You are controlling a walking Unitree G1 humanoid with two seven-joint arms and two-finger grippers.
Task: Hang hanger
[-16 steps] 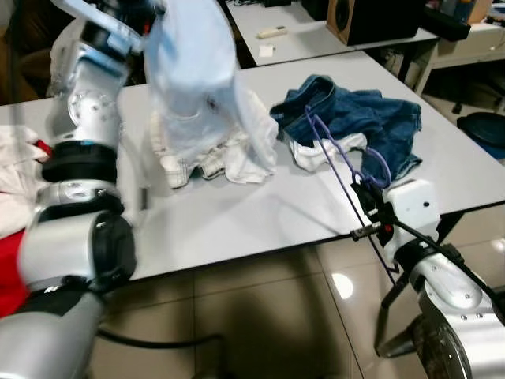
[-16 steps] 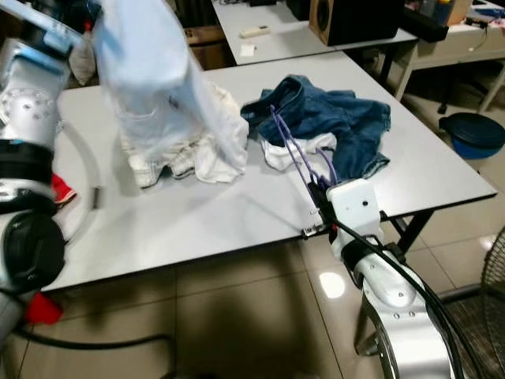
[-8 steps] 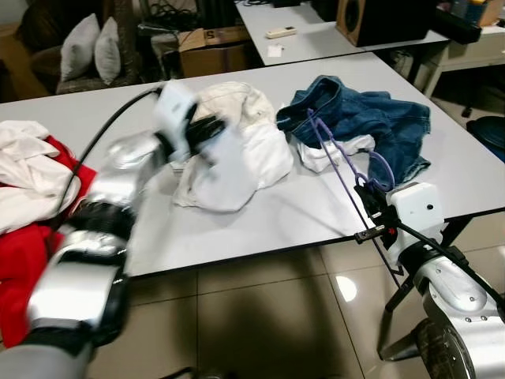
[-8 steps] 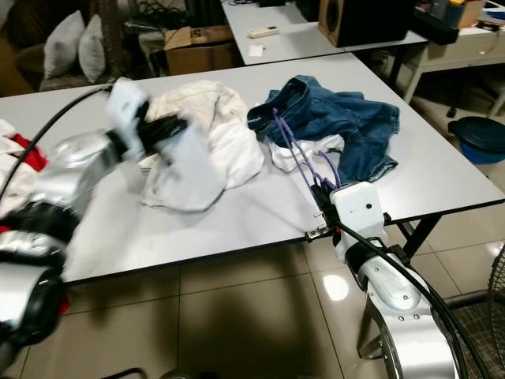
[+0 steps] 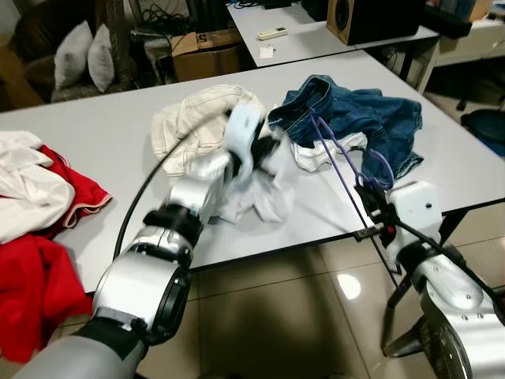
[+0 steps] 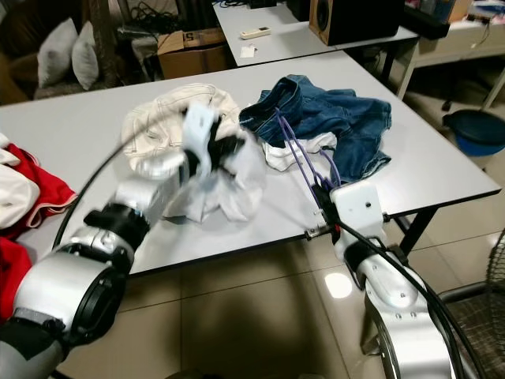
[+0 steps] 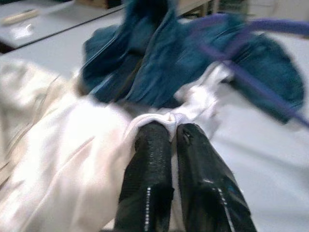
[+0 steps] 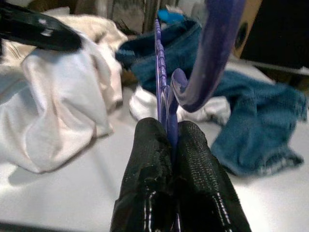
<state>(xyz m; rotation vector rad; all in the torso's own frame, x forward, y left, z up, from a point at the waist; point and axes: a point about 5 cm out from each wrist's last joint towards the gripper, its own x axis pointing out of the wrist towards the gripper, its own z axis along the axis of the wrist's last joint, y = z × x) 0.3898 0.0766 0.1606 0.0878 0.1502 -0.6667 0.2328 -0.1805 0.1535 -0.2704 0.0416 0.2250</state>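
I have two grippers at work over one white table (image 5: pixel 95 134). My left gripper (image 7: pixel 170 129) is pinched tight on a fold of a white garment (image 6: pixel 225 185), soft thin cloth that bunches between my ribbed black fingers (image 7: pixel 149 159) at the middle of the table. Behind it lies a second pale garment, a cream one (image 5: pixel 193 118) with dark stitched seams, crumpled in a mound. My right gripper (image 8: pixel 170 140) is closed on one purple plastic hanger (image 5: pixel 339 158), a thin curved frame held upright at the table's near edge, its far end leaning over a heap of blue denim jeans (image 5: pixel 363 114) with a scrap of white cloth (image 5: pixel 323 150) under them. The hanger's hook (image 8: pixel 212 53) curls just above my fingers

At the left end of the table are two more cloths, one red (image 5: pixel 63 185) and one off-white (image 5: pixel 24 189), and a red one (image 5: pixel 31 292) hangs lower still. Two grey cushions (image 5: pixel 83 55) sit behind. A second table (image 5: pixel 316 35) carries a remote control (image 5: pixel 273 33), a small paper slip (image 5: pixel 266 51) and a black speaker (image 5: pixel 375 17). A cardboard box (image 6: pixel 185 49) beside it bears a mark I cannot read
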